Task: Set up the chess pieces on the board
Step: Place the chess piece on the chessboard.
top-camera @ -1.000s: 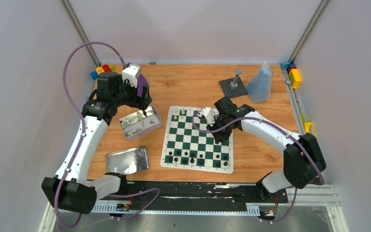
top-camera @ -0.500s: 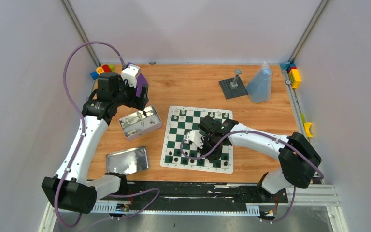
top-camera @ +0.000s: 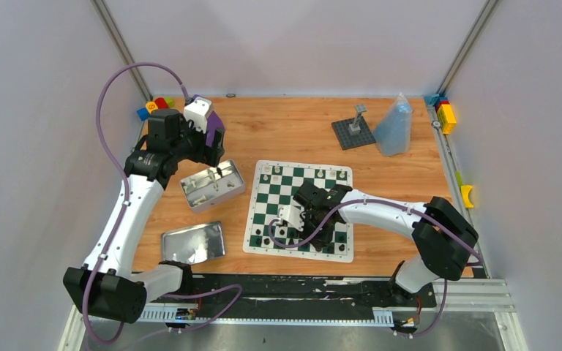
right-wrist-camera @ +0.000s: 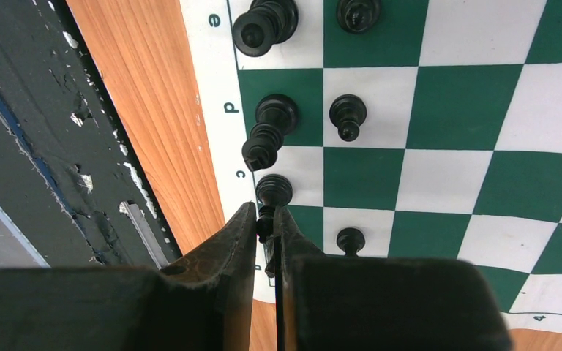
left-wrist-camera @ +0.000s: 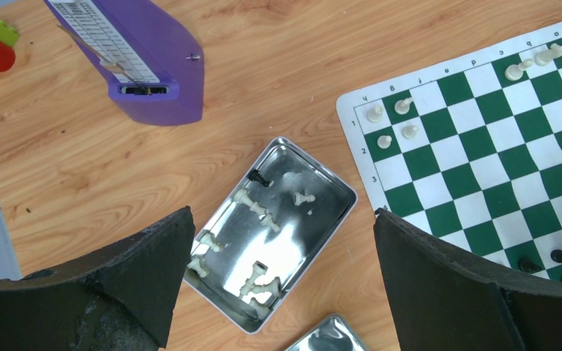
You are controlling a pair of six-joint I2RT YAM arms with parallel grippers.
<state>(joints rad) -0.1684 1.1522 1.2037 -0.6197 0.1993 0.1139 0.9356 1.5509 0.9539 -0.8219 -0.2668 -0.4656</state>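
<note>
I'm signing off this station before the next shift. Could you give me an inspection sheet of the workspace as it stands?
Surface: wooden table, bare wood around the board.
Job's things: board flat mid-table; white pieces along its far edge, black pieces along its near edge, many squares unfilled; more pieces loose in the open tin.
Clutter: tin lid, purple box, grey baseplate, plastic bag, toy blocks in both far corners.
Grippers: left gripper over the tin, jaws wide open, empty; right gripper jaws shut on a black piece at the board's near edge.
Cables: purple cable loops off each arm; the right arm's sags over the board.
Surroundings: pale walls on three sides.
</note>
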